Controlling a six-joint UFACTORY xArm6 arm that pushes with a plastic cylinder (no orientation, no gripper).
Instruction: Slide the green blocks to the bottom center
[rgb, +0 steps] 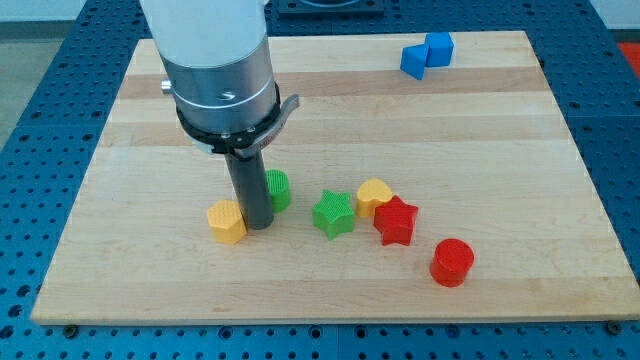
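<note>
A green round block (279, 189) sits left of the board's middle, partly hidden behind my rod. A green star block (333, 213) lies to its right, nearer the view's bottom. My tip (257, 226) rests on the board right against the green round block's lower left side, between it and a yellow hexagonal block (227, 221).
A yellow heart-shaped block (374, 196) touches a red star block (397, 221) just right of the green star. A red round block (452, 262) lies lower right. Two blue blocks (426, 54) sit together at the top right. The wooden board (150, 290) ends near the view's bottom.
</note>
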